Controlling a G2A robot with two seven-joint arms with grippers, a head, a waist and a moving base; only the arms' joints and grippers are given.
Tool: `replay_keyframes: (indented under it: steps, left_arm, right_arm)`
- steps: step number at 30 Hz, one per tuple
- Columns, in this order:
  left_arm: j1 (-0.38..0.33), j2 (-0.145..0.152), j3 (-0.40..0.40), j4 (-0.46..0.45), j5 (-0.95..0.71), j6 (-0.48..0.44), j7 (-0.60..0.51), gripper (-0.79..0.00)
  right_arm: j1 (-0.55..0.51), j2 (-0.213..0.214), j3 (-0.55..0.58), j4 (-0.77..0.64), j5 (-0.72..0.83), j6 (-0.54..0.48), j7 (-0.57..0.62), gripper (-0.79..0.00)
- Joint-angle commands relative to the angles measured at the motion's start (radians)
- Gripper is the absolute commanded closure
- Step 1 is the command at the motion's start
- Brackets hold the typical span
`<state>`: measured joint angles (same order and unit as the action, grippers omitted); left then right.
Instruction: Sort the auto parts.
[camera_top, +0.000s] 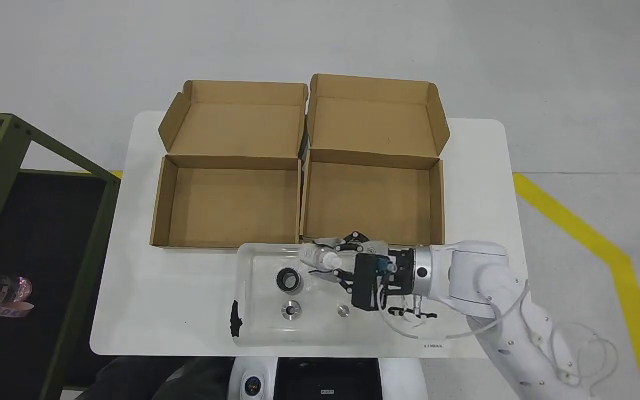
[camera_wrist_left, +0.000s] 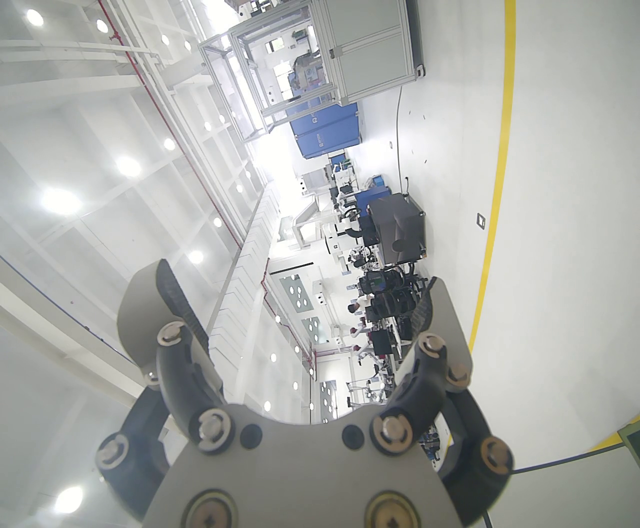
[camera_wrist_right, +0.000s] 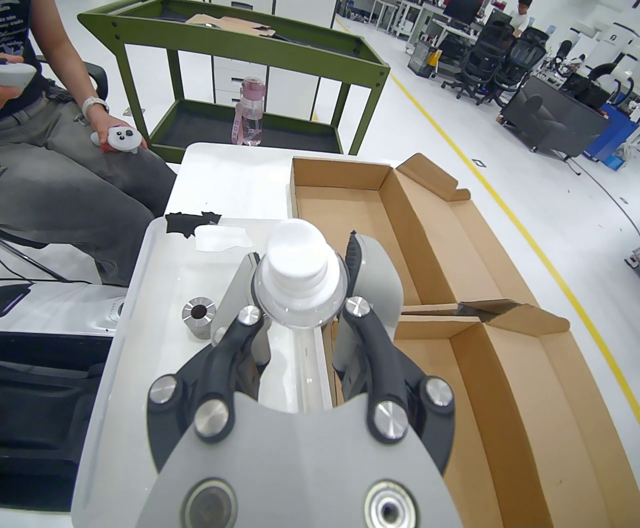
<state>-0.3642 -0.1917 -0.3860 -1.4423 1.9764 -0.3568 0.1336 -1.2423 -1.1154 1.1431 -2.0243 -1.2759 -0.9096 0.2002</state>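
Right gripper (camera_wrist_right: 301, 272) was clamped on a white stepped part (camera_wrist_right: 295, 245) by its clear collar, with the tray (camera_wrist_right: 145, 260) below it. Judged light, rigid and slick, it wanted a square hold on that collar. Left gripper (camera_wrist_left: 297, 282) stood spread, empty.

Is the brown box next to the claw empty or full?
Empty. The box has its lid folded back and only bare cardboard shows inside; the right claw holds a white piece over the clear tray.
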Motion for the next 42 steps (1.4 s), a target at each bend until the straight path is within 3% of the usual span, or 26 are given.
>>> replay_keyframes:
  steps: [1,17,42]
  left_arm:
    - [0.0,0.0,0.0,0.0,0.0,0.0,0.0,-0.785]
    - [0.0,0.0,0.0,0.0,0.0,0.0,0.0,-0.785]
    - [0.0,0.0,0.0,0.0,0.0,0.0,0.0,-0.785]
  right_arm:
    - [0.009,-0.001,-0.002,0.007,0.007,0.008,-0.012,0.0]
    - [0.14,-0.016,-0.038,0.153,0.062,0.073,-0.07,0.0]
    - [0.458,-0.069,-0.18,0.549,0.132,0.137,0.062,0.0]
